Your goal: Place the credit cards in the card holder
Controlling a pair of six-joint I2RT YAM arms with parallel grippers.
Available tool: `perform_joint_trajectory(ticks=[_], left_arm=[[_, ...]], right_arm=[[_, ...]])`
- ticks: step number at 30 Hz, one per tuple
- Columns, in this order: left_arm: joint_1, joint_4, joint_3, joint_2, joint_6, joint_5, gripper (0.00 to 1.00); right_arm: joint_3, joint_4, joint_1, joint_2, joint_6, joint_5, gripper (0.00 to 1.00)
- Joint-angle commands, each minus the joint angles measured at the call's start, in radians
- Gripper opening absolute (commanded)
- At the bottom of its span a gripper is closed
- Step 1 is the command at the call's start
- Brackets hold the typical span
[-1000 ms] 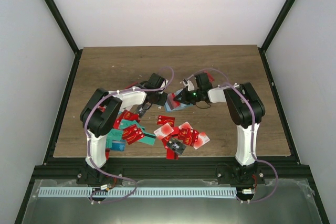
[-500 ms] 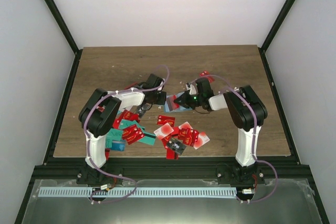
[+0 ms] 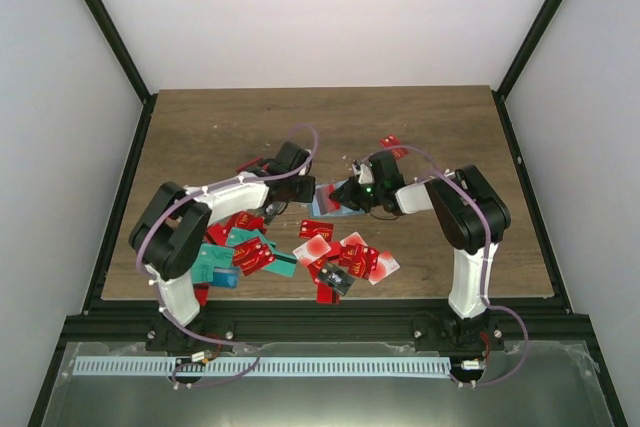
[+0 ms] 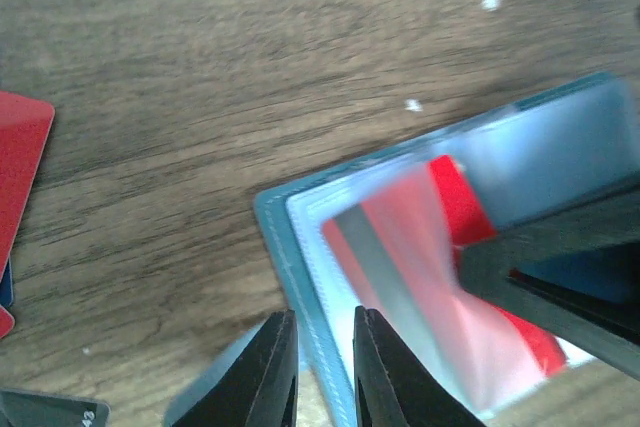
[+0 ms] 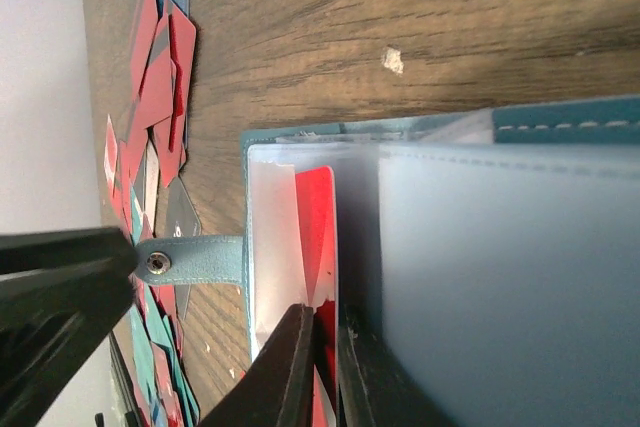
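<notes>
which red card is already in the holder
The red card tucked in a clear sleeve of the open card holder; the others lie loose on the table.

Brown wood-grain worktop, edged by black rails, carries a loose scatter of credit cards, mostly red and some teal, toward its near side. The teal card holder lies open just behind them, near the centre.
</notes>
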Motion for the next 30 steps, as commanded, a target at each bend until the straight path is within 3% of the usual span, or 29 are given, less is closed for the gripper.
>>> perform_joint_trajectory(ticks=[1,5,11,22,30], left_arm=[[-0.037,-0.04,0.01,-0.054,0.004,-0.01,0.18],[-0.047,-0.006,0.006,-0.021,0.013,0.164,0.17],[-0.049,0.028,0.012,0.056,0.033,0.228,0.14],[-0.05,-0.014,0.009,0.123,0.047,0.111,0.1],[-0.05,-0.029,0.013,0.109,0.044,0.078,0.09]], right_arm=[[-0.014,-0.09,0.016,0.021,-0.012,0.037,0.09],[-0.009,-0.09,0.016,0.012,-0.013,0.034,0.09],[0.004,-0.109,0.016,-0.009,-0.032,0.021,0.11],[0.038,-0.224,0.003,-0.111,-0.117,0.032,0.31],[0.052,-0.301,-0.008,-0.161,-0.195,0.114,0.31]])
